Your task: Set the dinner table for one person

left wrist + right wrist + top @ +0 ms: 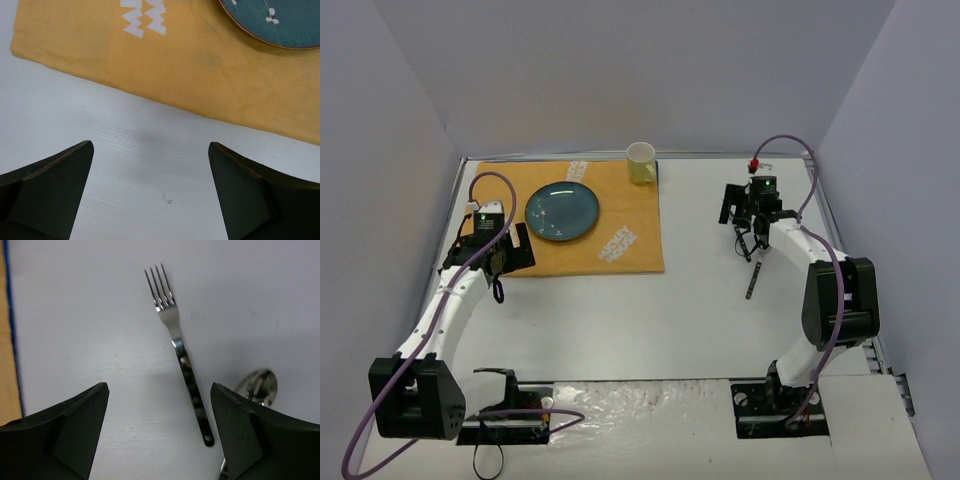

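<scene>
The dinner table (620, 320), spread beneath the mat (620, 215), looks half set: plate (562, 211) on the mat, cup (641, 162) at its far corner, fork (183, 365) and spoon (257, 385) lying right of it, below the wide, empty right gripper (160, 425), and the left gripper (150, 190) gapes too.

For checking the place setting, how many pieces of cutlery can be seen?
2. The fork lies on the white table below the open right claw; the spoon lies beside it, partly hidden by that claw. Others may be hidden.
</scene>
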